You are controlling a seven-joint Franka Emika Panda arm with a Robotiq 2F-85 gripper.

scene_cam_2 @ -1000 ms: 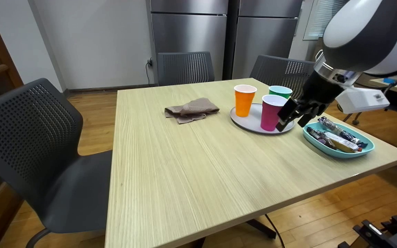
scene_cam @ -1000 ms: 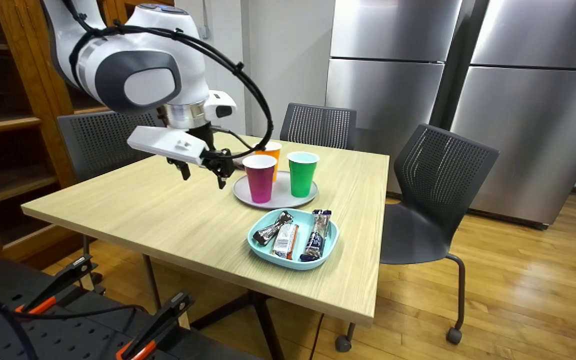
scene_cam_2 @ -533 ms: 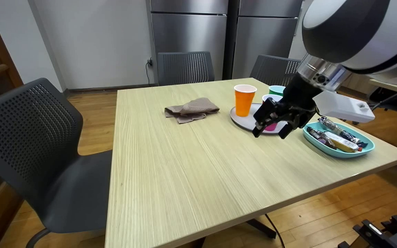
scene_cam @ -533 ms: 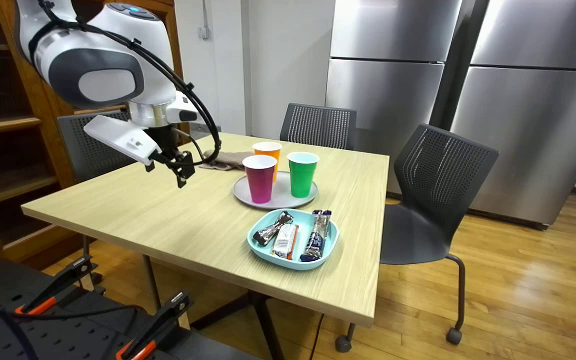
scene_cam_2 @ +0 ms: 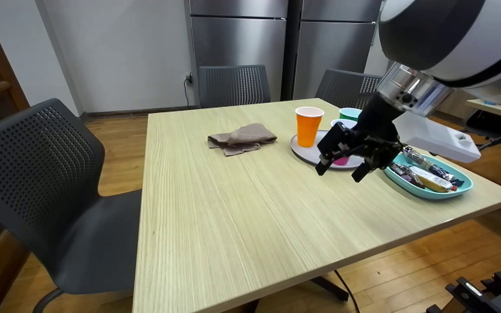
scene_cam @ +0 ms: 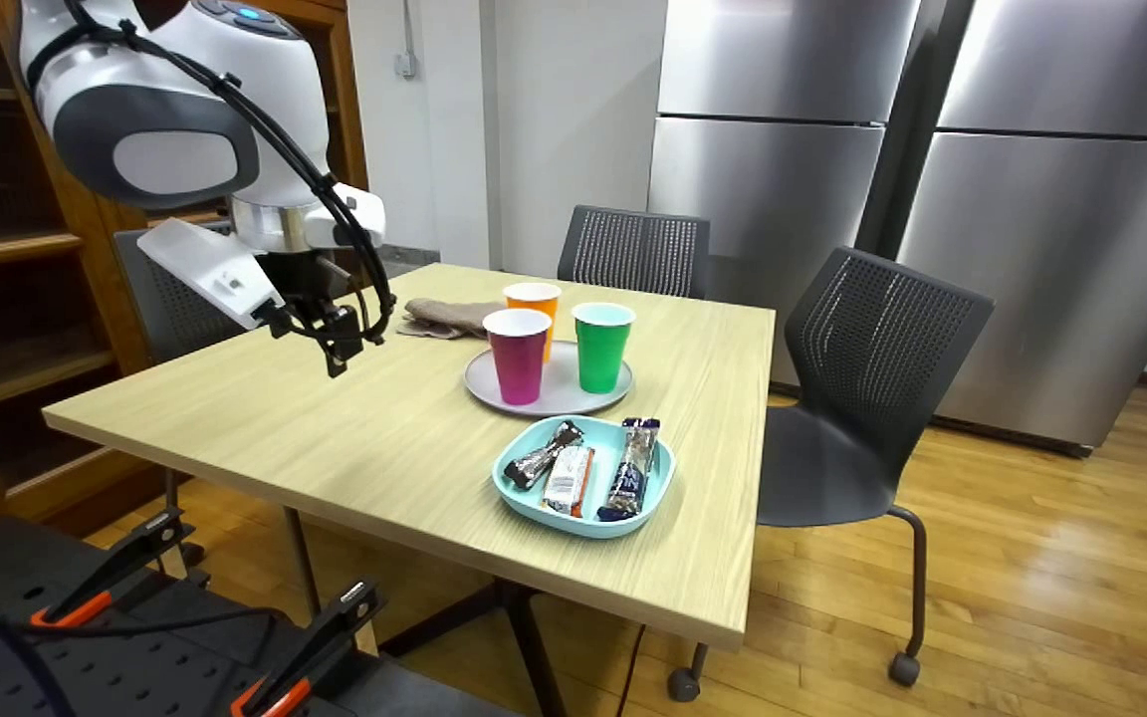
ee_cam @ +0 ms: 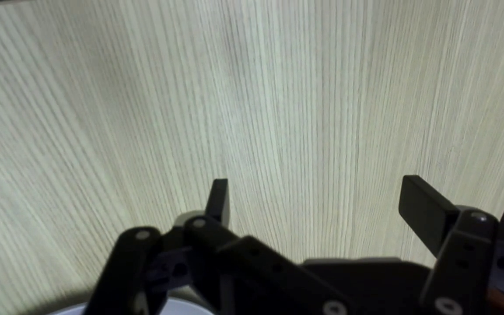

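Behind the jaws, mostly hidden purple cup (scene_cam_2: 342,161)

In an exterior view, the surface (scene_cam_2: 215,217) leaves passage along its left edge; cups (scene_cam_2: 308,130), plate (scene_cam_2: 309,154) and tray (scene_cam_2: 433,195) obstruct its right.

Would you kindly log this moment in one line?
black two-finger gripper: open, empty, above pale wooden table | magenta tapered cup: upright on round grey plate
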